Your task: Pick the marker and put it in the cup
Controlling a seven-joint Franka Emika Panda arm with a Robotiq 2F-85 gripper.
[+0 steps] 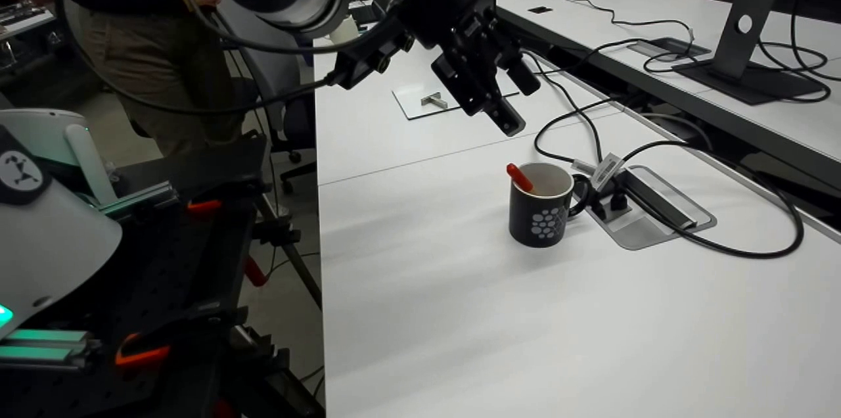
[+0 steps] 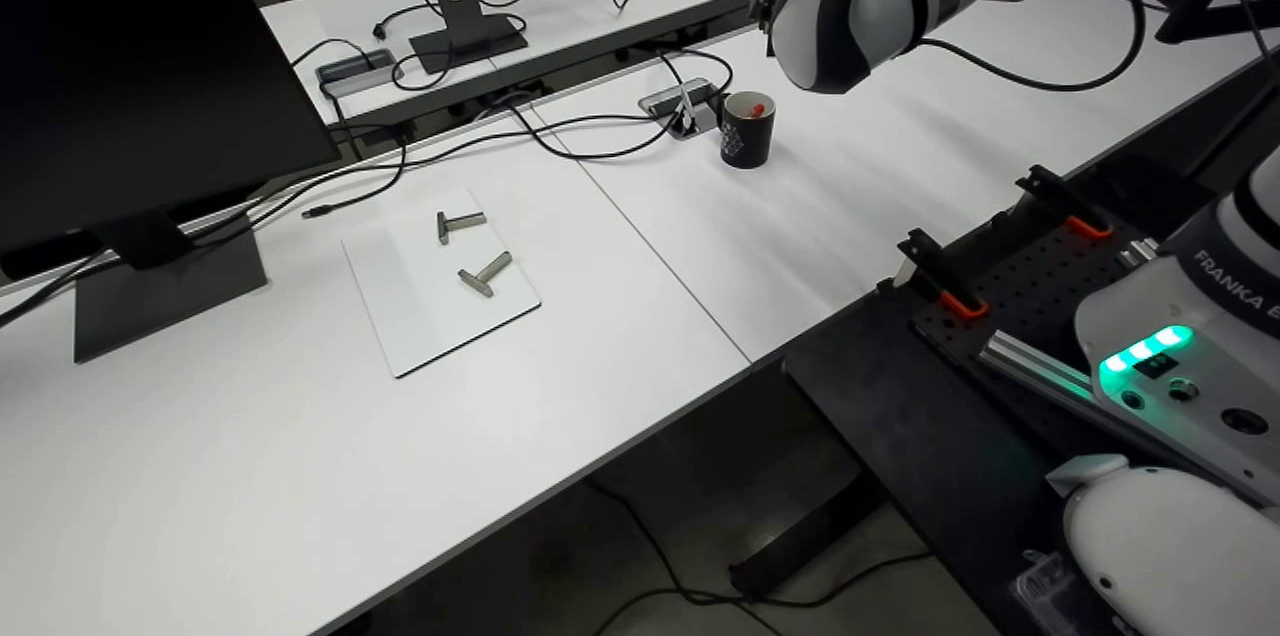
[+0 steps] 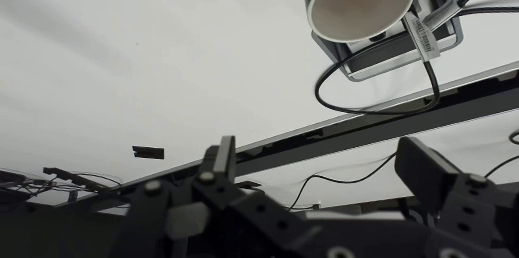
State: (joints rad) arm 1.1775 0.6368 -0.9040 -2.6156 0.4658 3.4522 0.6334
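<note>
Just beside the black mug [image 1: 533,227], an outlet [image 1: 644,235] sat in the table [image 1: 420,326], crowded by a black cable [image 1: 755,254] and a paper tag [image 1: 606,169]. Well apart lay a white board [image 2: 430,321] with two metal T-shaped pieces [image 2: 486,274] on it. Part of a standing person [image 1: 141,37] showed in an exterior view. The arm [image 2: 875,31] hid most of the gripper [image 3: 316,144] in an exterior view, while the wrist view showed its fingers [image 3: 225,156] spread wide, clear of the mug, and looked into the mug's pale inside. The marker [image 1: 519,177] was in the mug, tilted, its orange-red end poking past the rim and most of its length hidden. Pale dots marked the mug's dark side.
</note>
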